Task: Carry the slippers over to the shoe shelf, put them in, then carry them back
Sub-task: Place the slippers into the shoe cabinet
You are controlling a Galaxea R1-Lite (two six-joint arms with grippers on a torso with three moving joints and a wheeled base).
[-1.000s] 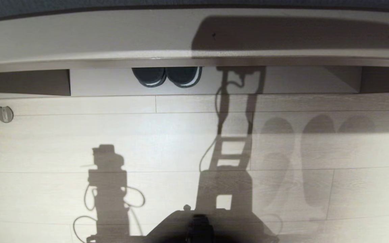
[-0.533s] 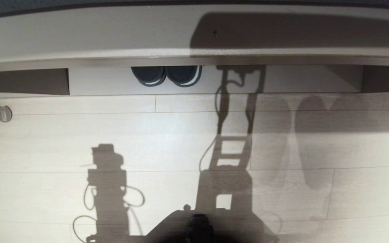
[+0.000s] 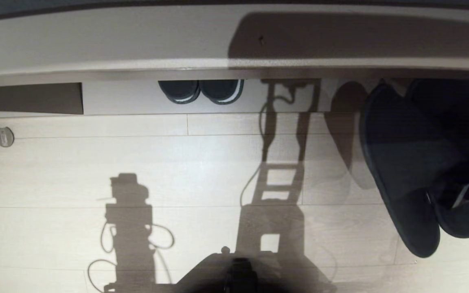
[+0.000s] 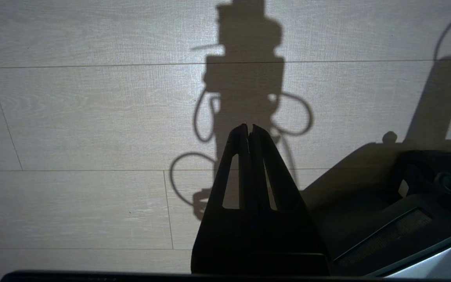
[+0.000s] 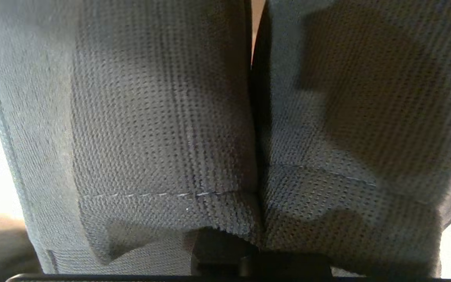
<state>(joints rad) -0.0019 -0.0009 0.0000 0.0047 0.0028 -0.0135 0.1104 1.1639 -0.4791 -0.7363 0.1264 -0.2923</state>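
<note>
Carrying step, judged under way: the right gripper (image 3: pixel 460 195), clamped on the heel ends of both slippers (image 3: pixel 409 162), holds the pair in the air at the right, toes toward the shoe shelf (image 3: pixel 128 99). Next the toes must pass under the shelf's top edge. A darker pair (image 3: pixel 200 91) occupies the shelf's middle; bare room lies right of it. The left gripper (image 4: pixel 249 131) hangs closed, empty.

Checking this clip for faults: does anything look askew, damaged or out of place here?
Nothing stands out. The slippers hang side by side from the right gripper, off the floor, in front of the shelf, where a darker pair sits neatly. The left gripper is parked, shut and empty.
</note>
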